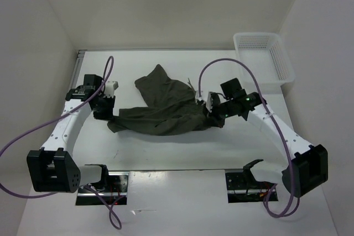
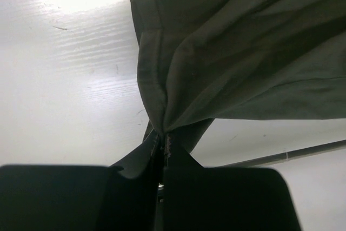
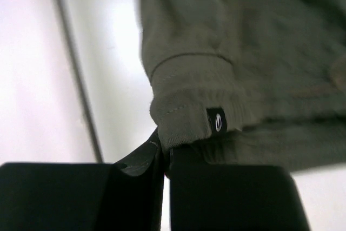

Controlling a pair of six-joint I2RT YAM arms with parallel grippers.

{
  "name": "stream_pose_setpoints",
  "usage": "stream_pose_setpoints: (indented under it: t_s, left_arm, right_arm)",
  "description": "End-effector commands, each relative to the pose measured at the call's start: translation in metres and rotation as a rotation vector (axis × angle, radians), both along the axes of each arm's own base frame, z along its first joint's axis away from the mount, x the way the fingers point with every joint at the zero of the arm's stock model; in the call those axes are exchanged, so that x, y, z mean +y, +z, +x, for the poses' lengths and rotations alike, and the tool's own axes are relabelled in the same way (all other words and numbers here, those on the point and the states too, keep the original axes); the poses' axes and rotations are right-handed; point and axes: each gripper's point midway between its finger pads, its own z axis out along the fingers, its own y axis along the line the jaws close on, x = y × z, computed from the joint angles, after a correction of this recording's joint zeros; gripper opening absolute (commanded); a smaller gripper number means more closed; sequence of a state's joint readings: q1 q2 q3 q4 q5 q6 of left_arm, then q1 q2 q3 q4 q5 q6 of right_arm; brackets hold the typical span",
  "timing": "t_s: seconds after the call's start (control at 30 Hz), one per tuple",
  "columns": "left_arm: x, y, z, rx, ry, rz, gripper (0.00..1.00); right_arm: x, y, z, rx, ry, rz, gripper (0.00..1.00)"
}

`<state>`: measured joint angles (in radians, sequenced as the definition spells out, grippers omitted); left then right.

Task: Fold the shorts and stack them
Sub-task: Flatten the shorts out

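Both arms — the left arm (image 1: 69,128) and the right arm (image 1: 279,131) — have white link shells, black joints and chunky black housings at the elbow. A purple cable (image 1: 221,61) runs along each, and small green lights (image 1: 248,99) glow at the right wrist. The left gripper (image 2: 163,136) and right gripper (image 3: 165,147) have matte black, flat-sided fingers.

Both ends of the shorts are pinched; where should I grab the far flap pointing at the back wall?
Grip the far flap of the shorts at its narrow tip, probably coming down from above with the left gripper. The tip lies spread on the table, away from the bunched middle.
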<state>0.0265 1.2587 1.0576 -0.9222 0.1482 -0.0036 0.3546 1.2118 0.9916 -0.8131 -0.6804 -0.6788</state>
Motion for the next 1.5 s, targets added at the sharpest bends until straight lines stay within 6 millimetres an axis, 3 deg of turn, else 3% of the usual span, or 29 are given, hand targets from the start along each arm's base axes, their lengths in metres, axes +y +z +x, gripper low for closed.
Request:
stream_pose_setpoints:
  t_s: [0.0, 0.17, 0.2, 0.27, 0.33, 0.4, 0.47, 0.53, 0.57, 0.63, 0.67, 0.7, 0.73, 0.77, 0.8, 0.83, 0.87, 0.93, 0.97, 1.07, 1.17, 1.3, 1.47]
  left_arm:
    - [0.003, -0.009, -0.016, 0.038, -0.019, 0.066, 0.01]
    - [-0.010, -0.025, -0.070, 0.212, -0.093, 0.065, 0.10]
    - [-0.007, -0.025, -0.073, 0.204, -0.089, 0.078, 0.18]
    - [-0.003, -0.016, -0.077, 0.190, -0.082, 0.098, 0.36]
    - [0.001, -0.011, -0.075, 0.160, -0.074, 0.120, 0.58]
    - [0.009, -0.009, -0.067, 0.121, -0.055, 0.167, 0.70]
    - [0.015, 0.010, -0.042, 0.011, -0.030, 0.202, 0.78]
    - [-0.001, 0.030, -0.018, -0.062, -0.054, 0.126, 0.86]
    - [-0.005, 0.050, 0.013, -0.149, -0.050, 0.095, 0.93]
    - [-0.014, 0.066, 0.058, -0.267, -0.060, 0.060, 0.94]
    - [-0.016, 0.051, 0.077, -0.226, -0.062, 0.061, 0.94]
    - [-0.023, 0.066, 0.101, -0.272, -0.076, 0.047, 0.94]
    - [-0.026, 0.067, 0.119, -0.286, -0.081, 0.037, 0.94]
    - [-0.027, 0.046, 0.138, -0.231, -0.083, 0.039, 0.94]
    - [-0.029, 0.044, 0.152, -0.234, -0.083, 0.039, 0.94]
    - [-0.035, 0.058, 0.174, -0.284, -0.093, 0.035, 0.94]
    - [-0.043, 0.036, 0.188, -0.234, -0.109, 0.027, 0.94]
    - [-0.052, 0.031, 0.212, -0.249, -0.124, 0.017, 0.96]
    - [-0.058, 0.024, 0.229, -0.252, -0.133, 0.015, 0.96]
    - [-0.067, 0.009, 0.256, -0.269, -0.146, 0.005, 0.96]
    - [-0.078, -0.006, 0.272, -0.270, -0.171, -0.039, 0.98]
    - [-0.101, -0.023, 0.274, -0.237, -0.225, -0.105, 1.00]
    - [-0.100, -0.061, 0.266, -0.174, -0.214, -0.045, 0.97]
  right_arm:
    - [0.010, -0.008, -0.043, -0.043, 0.226, -0.085, 0.01]
    - [0.009, -0.029, -0.068, -0.033, 0.397, -0.211, 0.13]
    - [-0.001, -0.038, -0.083, -0.025, 0.479, -0.285, 0.29]
    - [-0.009, -0.038, -0.090, -0.025, 0.532, -0.330, 0.67]
    - [-0.012, -0.034, -0.085, -0.058, 0.542, -0.362, 0.77]
    - [-0.019, -0.025, -0.078, -0.131, 0.553, -0.397, 0.83]
    - [-0.029, -0.019, -0.064, -0.223, 0.529, -0.472, 0.83]
    - [-0.026, 0.007, -0.036, -0.385, 0.418, -0.431, 0.83]
    - [-0.020, 0.018, -0.027, -0.414, 0.339, -0.372, 0.83]
    - [-0.002, 0.044, 0.001, -0.504, 0.210, -0.237, 0.83]
    - [0.010, 0.052, 0.003, -0.453, 0.138, -0.160, 0.83]
    - [0.019, 0.042, 0.014, -0.386, 0.101, -0.149, 0.82]
    - [0.026, 0.044, 0.031, -0.370, 0.039, -0.111, 0.80]
    - [0.033, 0.048, 0.042, -0.288, -0.059, -0.055, 0.78]
    - [0.035, 0.044, 0.057, -0.243, -0.129, -0.036, 0.77]
    - [0.031, 0.032, 0.086, -0.193, -0.220, -0.017, 0.75]
    - [0.026, 0.030, 0.103, -0.162, -0.300, 0.008, 0.73]
    - [0.018, 0.024, 0.135, -0.067, -0.480, 0.093, 0.69]
    - [-0.001, 0.026, 0.152, -0.050, -0.572, 0.119, 0.68]
    - [-0.022, 0.013, 0.180, 0.036, -0.752, 0.142, 0.68]
    - [-0.023, -0.002, 0.193, 0.053, -0.772, 0.112, 0.68]
    - [-0.024, -0.018, 0.199, 0.136, -0.815, 0.095, 0.68]
    - [-0.026, -0.016, 0.190, 0.310, -0.892, 0.171, 0.67]
